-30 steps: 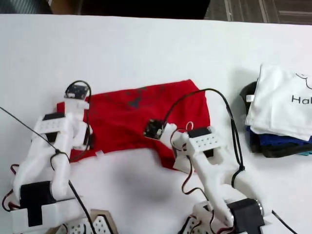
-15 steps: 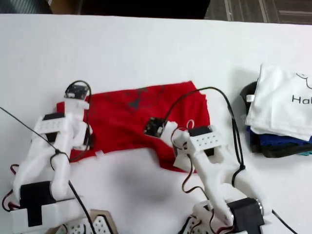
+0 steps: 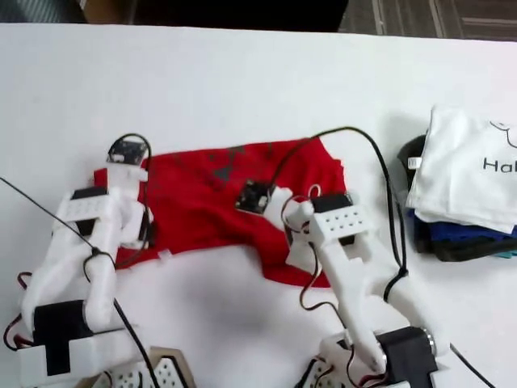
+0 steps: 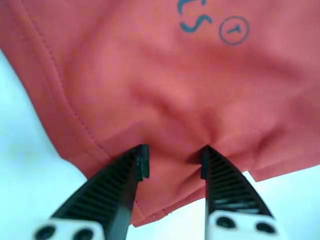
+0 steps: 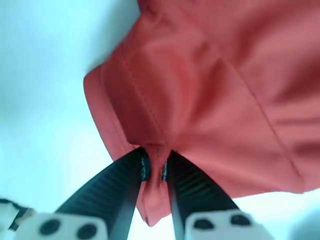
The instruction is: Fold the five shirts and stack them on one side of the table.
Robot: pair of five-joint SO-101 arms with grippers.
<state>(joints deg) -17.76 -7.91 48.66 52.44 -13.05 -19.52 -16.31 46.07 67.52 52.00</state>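
Rumpled red shirt (image 3: 198, 202) lies near stacked folded shirts (image 3: 462, 171)

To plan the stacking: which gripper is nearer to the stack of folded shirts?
Right. The right gripper pinches the red shirt at its edge toward the stack; the left gripper sits at the opposite edge, farther away.

A broad white flat surface (image 3: 242, 81) is stretching across the high view. Even light is falling on it and leaving soft grey shadows. Beyond its far edge a dark unlit strip (image 3: 242, 12) is running along. At the far right a grey carpeted floor with pale lines (image 3: 452, 16) is showing, and toward the far left a tan board-like corner (image 3: 101, 8) is showing.
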